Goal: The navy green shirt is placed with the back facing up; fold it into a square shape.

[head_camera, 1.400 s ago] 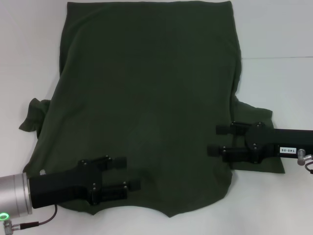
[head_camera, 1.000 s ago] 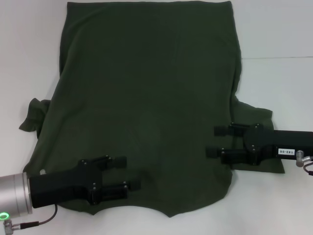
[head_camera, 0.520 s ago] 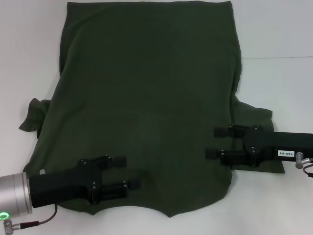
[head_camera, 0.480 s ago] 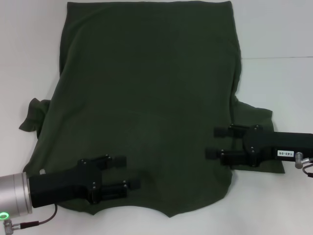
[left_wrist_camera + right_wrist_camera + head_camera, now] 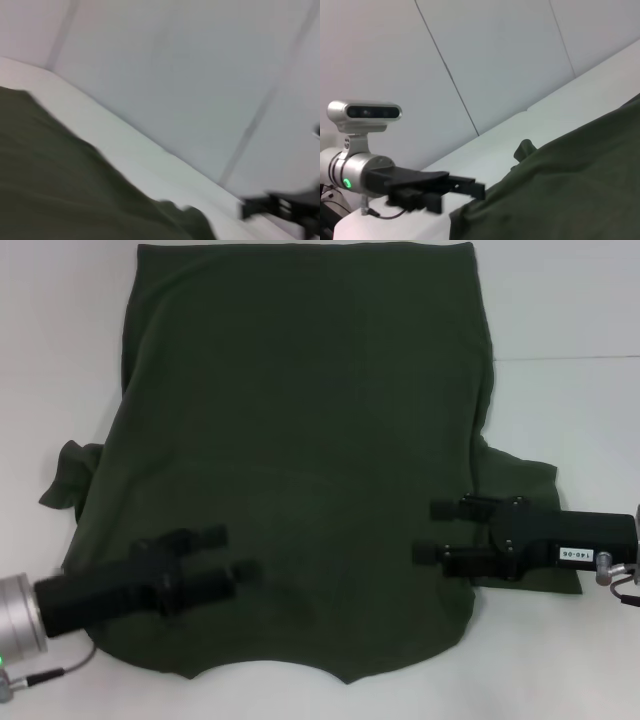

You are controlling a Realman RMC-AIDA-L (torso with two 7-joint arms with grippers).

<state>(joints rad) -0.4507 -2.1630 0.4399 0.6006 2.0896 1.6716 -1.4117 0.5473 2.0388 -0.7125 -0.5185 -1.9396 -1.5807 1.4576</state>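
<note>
White table, pale panelled wall behind — thin dark seams

the navy green shirt lies spread flat on a white surface, plain dark olive side up, no lettering showing. its straight hem runs along the far edge, the body widening toward the near edge. 1 short sleeve sticks out on each side; the left one looks crumpled.

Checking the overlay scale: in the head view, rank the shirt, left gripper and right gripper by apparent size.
1. navy green shirt, by far the largest.
2. left gripper and right gripper: they look alike, so no ranking between them.
</note>
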